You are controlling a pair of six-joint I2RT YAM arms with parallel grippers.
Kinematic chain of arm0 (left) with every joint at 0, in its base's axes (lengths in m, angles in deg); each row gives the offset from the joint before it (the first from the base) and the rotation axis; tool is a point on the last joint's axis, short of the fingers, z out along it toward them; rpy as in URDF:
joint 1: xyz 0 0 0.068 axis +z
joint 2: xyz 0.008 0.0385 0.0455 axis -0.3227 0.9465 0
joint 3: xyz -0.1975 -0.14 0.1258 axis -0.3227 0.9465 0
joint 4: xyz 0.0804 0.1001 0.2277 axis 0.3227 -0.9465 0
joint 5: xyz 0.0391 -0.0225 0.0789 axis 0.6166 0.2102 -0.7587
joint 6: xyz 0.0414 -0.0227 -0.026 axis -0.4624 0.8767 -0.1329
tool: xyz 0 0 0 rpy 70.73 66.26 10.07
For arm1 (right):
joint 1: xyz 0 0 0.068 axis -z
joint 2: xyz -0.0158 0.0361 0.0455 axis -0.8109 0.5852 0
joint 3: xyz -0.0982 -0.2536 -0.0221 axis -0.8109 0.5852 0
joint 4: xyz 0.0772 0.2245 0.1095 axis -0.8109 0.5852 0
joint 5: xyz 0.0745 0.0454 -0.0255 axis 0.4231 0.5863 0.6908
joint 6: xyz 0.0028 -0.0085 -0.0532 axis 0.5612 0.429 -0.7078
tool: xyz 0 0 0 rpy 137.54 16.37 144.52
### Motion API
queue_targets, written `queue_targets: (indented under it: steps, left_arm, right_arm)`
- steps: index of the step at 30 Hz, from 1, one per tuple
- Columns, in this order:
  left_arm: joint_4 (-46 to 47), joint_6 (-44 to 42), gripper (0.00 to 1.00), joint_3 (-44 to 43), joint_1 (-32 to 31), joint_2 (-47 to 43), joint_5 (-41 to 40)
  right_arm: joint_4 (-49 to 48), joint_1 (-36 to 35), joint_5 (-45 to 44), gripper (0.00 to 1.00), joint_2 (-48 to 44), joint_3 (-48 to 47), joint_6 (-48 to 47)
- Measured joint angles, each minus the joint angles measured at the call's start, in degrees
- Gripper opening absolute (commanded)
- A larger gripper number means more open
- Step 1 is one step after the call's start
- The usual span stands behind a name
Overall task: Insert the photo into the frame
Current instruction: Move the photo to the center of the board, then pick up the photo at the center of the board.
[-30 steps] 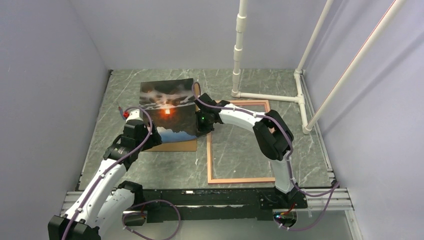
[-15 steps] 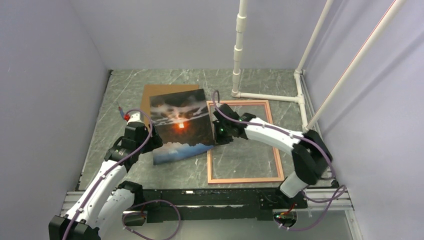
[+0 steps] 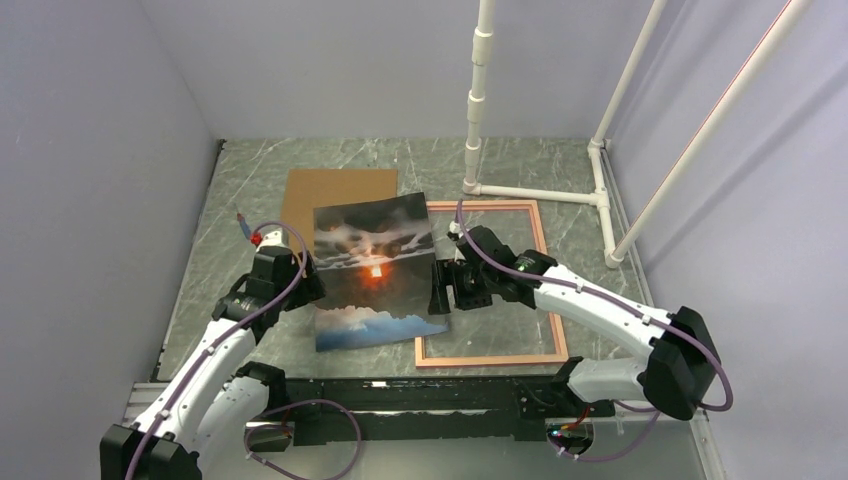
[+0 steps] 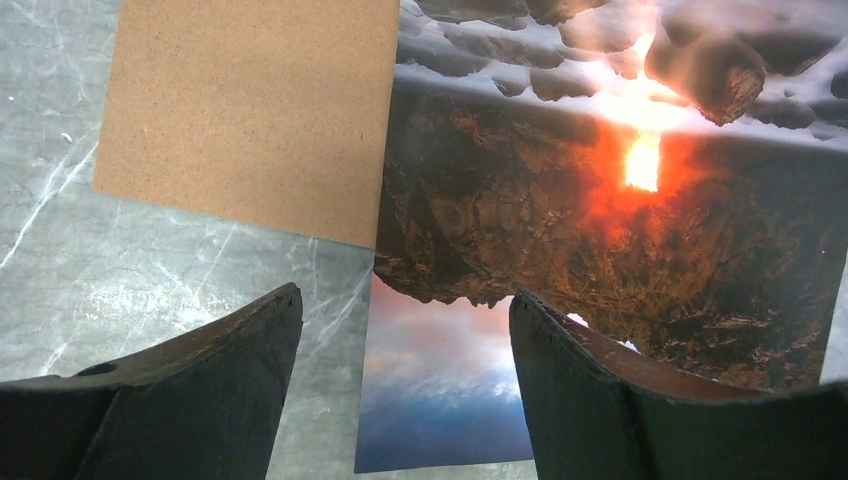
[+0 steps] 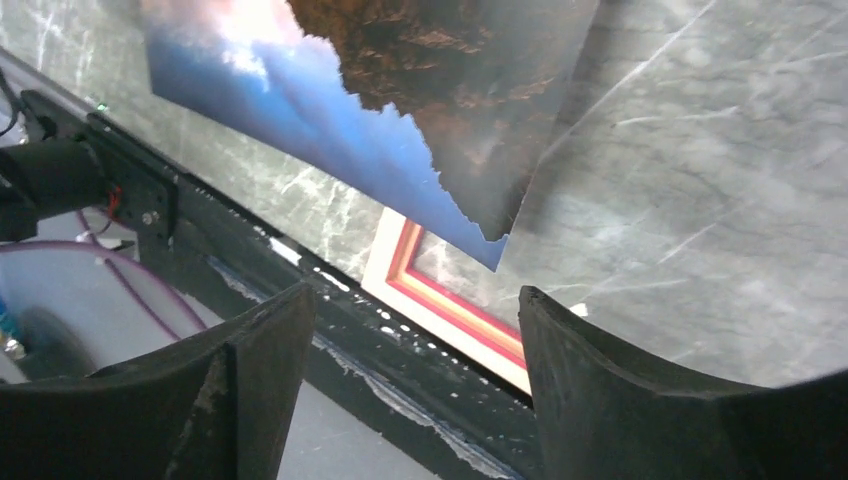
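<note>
The right hand (image 3: 445,290) stands open with nothing between its fingers, low over the left part of the frame (image 3: 490,358), just beside the right edge of the photo (image 3: 375,270). In its wrist view the photo's near right corner lies over the frame's pink rail; whether it rests on the rail or hangs just above it cannot be told.

The left hand (image 3: 305,285) is open too. It hovers at the photo's left edge, which runs between the fingers in the wrist view, though neither finger pinches it.

The photo sits picture side up near the middle of the table (image 3: 250,180) and skewed. Its far left corner overlaps the brown backing board (image 3: 335,190), and its right side crosses the frame's left rail. The frame lies flat on the right half of the table, with most of its opening uncovered.

By my reading, the carry towards the frame is partly done and the photo is not yet seated. The next move likely calls for taking an edge again, sliding the print rightward, squaring it with the rails and lowering it inside them. The glossy sheet may slip or bow.
</note>
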Motion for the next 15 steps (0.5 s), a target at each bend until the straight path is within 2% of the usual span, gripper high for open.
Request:
queue_targets:
  steps: [6, 11, 15]
  left_arm:
    - [0.48, 0.13, 0.79, 0.72, 0.00, 0.17, 0.98]
    - [1.16, 0.79, 0.78, 2.62, 0.00, 0.31, 2.89]
    - [1.31, 1.29, 0.78, 3.74, 0.00, 0.39, 4.26]
  right_arm:
    - [-0.92, 6.49, 0.46, 0.77, 3.32, -0.79, -2.03]
    - [-7.37, 15.89, 7.78, 0.71, 7.17, 0.17, -2.23]
    - [-12.94, 18.67, 13.31, 0.64, 11.85, 0.66, -2.03]
